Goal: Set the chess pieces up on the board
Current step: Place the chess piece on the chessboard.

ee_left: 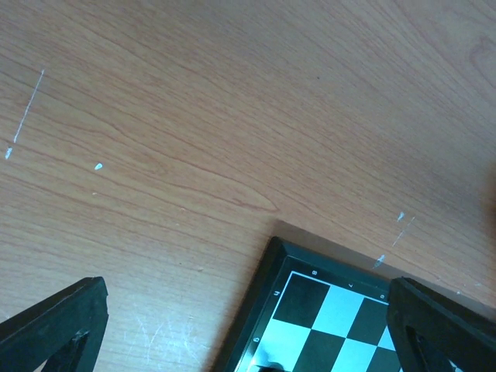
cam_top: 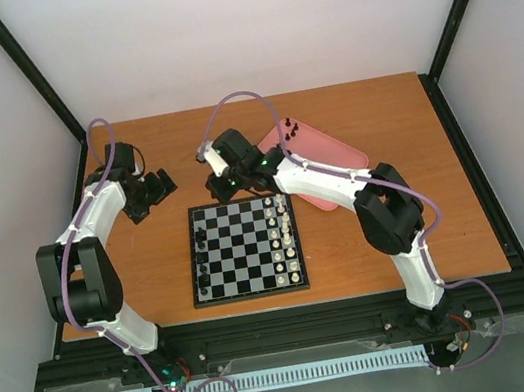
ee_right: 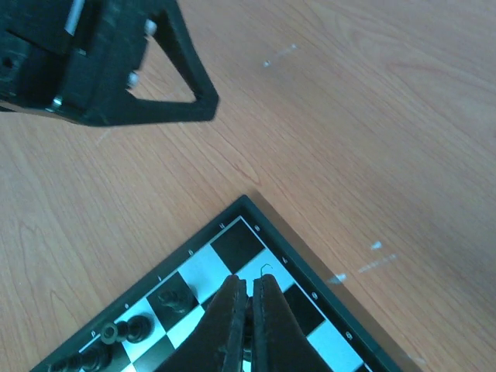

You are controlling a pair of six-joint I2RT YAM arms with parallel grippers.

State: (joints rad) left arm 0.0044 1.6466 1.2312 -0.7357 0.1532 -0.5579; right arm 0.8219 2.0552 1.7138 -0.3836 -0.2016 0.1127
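The brown wooden counter (cam_top: pixel 365 258) carries the small square black-and-grey checkered board (cam_top: pixel 245 250) near its front edge, left of centre, with a pink rounded tray (cam_top: pixel 333 148) beyond its far right corner. The left claw (cam_top: pixel 156 196) hangs wide open over bare wood just off the board's far left corner. The right claw (cam_top: pixel 218 185) is pinched closed above that corner. Tiny black chess pieces (cam_top: pixel 202 252) line the board's left edge, and a few more stand on the tray.

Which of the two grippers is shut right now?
The right gripper: it is closed tight above a corner of the board. The left gripper is spread wide, one finger at each side of its wrist view.
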